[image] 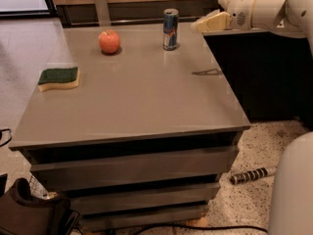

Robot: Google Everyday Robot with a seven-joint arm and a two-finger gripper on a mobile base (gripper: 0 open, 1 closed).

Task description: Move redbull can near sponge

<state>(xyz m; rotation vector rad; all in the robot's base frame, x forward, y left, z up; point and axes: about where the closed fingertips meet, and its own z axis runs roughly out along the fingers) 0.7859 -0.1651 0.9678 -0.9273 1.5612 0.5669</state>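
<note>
Gripper [199,25] is seen upper right, jaws open, just right of the upright redbull can [170,29]. Sponge [59,78] is located at table [146,102] left edge, well apart.

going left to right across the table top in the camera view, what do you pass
sponge → apple → redbull can → tool, which hovers at the back right, just right of the can and not touching it

Arm [266,8] enters frame at 2 o'clock, forearm near horizontal. Tool [208,22] sits at 1 o'clock, raised, tip pointing toward 9 o'clock, clear of contact.
</note>
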